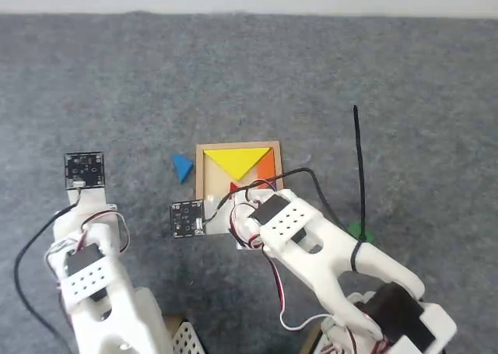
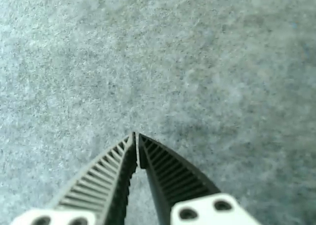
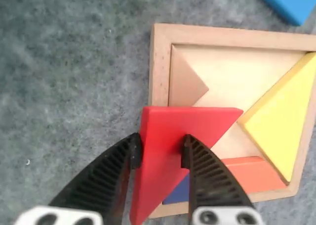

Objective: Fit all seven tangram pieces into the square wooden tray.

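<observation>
One square wooden tray (image 1: 237,145) sits mid-tabletop, with the right arm (image 1: 311,241) over its near edge. Left gripper (image 2: 136,136), fingers together, hangs over bare grey carpet (image 2: 197,62). Right gripper (image 3: 161,147) is clamped on the red triangle (image 3: 197,123), which overlaps the tray's near wall. Bare floor lies beyond, toward the tray's left edge.

The tray (image 3: 160,62) sits mid-desk (image 1: 366,74). Inside it, a large triangle (image 1: 236,161) lies along the far wall, with a smaller piece (image 1: 268,167) to its right. A loose triangle (image 1: 182,166) lies on the desk just left of the tray. The right end effector (image 3: 160,148) grips another triangle (image 3: 190,123) over the tray's near side. The left end effector (image 2: 137,136) is over bare desk, well to the left.
</observation>
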